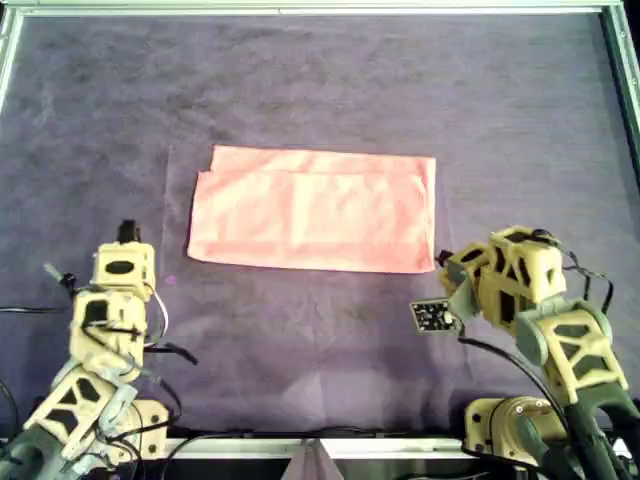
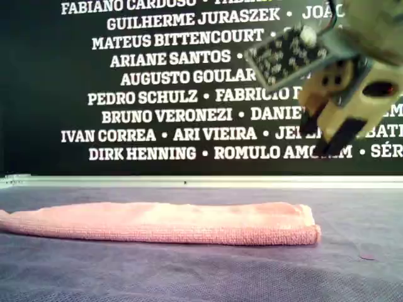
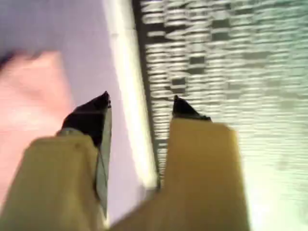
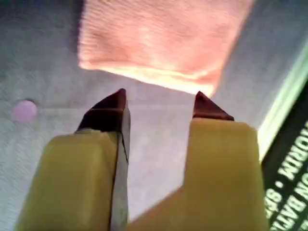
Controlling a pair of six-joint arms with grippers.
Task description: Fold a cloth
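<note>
- A dark purple felt mat covered the tabletop.
- A pale metal rail edged its far side in the exterior view.
- Behind stood a black wall banner printed with rows of white names.
- Light fell evenly.

We see the cloth: soft matt pink fabric with a fine terry-like weave. The mat looks like fuzzy dark purple felt. Its rim is smooth pale metal. The end effectors are matt tan plastic with dark tips.
</note>
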